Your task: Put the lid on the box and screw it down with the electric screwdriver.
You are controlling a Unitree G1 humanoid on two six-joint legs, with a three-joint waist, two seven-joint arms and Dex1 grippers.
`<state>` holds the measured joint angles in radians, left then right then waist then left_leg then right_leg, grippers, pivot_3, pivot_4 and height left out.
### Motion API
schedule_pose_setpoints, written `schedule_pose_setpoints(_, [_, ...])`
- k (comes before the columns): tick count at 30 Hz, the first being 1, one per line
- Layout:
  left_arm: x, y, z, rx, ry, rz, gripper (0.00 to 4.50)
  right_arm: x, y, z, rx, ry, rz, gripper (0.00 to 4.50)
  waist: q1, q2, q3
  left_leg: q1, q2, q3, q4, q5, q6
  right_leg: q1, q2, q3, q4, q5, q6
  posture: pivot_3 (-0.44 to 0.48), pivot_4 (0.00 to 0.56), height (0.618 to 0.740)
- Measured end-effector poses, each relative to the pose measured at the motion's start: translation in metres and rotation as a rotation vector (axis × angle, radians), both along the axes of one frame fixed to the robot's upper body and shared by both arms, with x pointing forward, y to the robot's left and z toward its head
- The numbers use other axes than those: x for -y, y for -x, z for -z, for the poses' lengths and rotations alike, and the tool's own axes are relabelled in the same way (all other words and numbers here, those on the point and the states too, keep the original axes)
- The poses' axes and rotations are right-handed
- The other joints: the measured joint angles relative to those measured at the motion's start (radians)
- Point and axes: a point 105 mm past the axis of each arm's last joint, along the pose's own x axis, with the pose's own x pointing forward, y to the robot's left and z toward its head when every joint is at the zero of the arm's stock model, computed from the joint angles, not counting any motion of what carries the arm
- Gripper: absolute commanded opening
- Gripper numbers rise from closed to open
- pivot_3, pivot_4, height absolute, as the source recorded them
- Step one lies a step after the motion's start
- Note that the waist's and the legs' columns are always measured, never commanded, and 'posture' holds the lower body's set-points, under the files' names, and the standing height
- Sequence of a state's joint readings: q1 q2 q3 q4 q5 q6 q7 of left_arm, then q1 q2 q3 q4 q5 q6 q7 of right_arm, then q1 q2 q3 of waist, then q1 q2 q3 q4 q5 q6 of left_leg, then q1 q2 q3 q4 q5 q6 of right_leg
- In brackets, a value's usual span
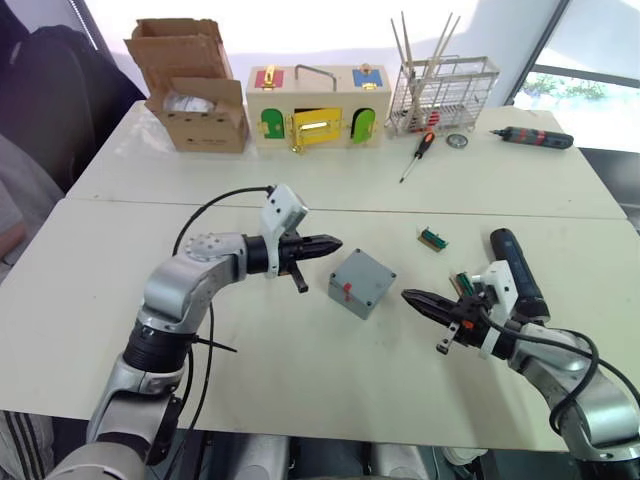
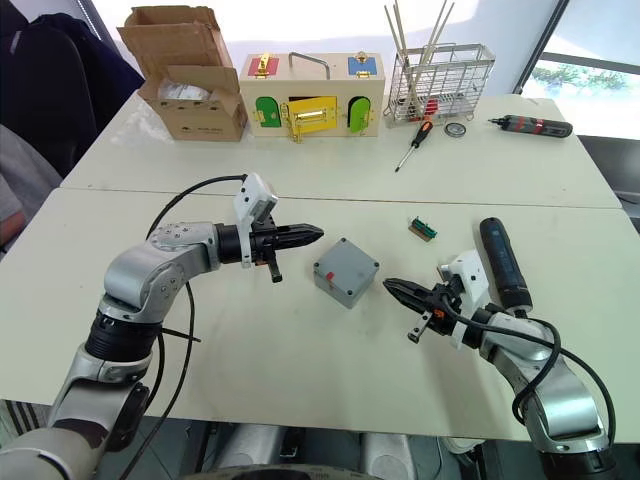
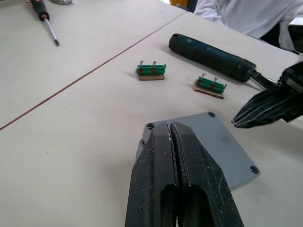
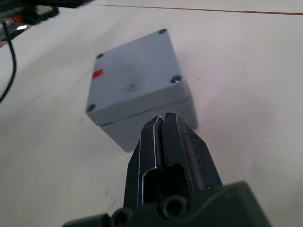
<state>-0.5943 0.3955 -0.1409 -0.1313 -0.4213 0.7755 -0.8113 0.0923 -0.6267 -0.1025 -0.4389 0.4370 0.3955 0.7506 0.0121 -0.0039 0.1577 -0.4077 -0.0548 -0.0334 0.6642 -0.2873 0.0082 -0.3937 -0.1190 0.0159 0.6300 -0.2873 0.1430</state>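
Lid (image 1: 363, 274) sits on the box; electric screwdriver (image 1: 517, 272) lies lengthwise beside my right gripper (image 1: 412, 298) (fingers pressed together, empty), nearer than left.

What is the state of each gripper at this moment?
Left gripper: shut, holding nothing, beside the small grey plastic box with its lid on.
Right gripper: shut, holding nothing.

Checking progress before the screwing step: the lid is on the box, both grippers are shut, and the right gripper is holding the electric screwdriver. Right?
Not quite. The right gripper is shut but holds nothing; the electric screwdriver lies on the table beside that arm, as the right eye view shows. The lid does sit on the box, and the left gripper is shut.
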Motion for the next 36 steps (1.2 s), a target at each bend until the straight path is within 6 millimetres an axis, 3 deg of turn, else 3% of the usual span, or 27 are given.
schedule_pose_setpoints(6, [-0.005,-0.012,0.024,-0.023,-0.05,-0.037,0.0,-0.005,0.002,0.003,-0.024,-0.001,-0.01,0.05,0.001,-0.002,0.001,-0.001,-0.001,0.0,0.0,0.003,-0.005,0.0,0.0,0.0,0.0,0.0,0.0,0.0,0.15,0.735])
schedule_pose_setpoints(13, [0.002,-0.008,0.026,-0.025,-0.043,0.004,0.0,-0.012,0.003,0.005,-0.029,-0.004,-0.028,0.05,0.0,-0.002,0.001,-0.001,0.0,0.0,0.0,0.003,-0.005,0.0,0.0,0.0,0.0,0.0,0.0,0.0,0.15,0.735])
schedule_pose_setpoints(18, [0.003,0.003,0.039,-0.065,-0.063,0.039,0.0,-0.016,0.002,0.005,-0.02,0.006,-0.04,0.05,0.0,-0.002,0.001,-0.001,0.0,0.0,0.0,0.003,-0.005,-0.001,0.0,0.0,0.001,0.0,0.0,0.0,0.15,0.735])
schedule_pose_setpoints(36, [0.002,0.008,0.038,-0.062,-0.071,0.035,0.0,-0.022,0.0,0.004,-0.014,0.0,-0.057,0.05,0.0,-0.002,0.001,0.0,0.0,0.0,0.001,0.003,-0.005,-0.001,0.0,0.0,0.002,0.0,0.0,0.0,0.15,0.735])
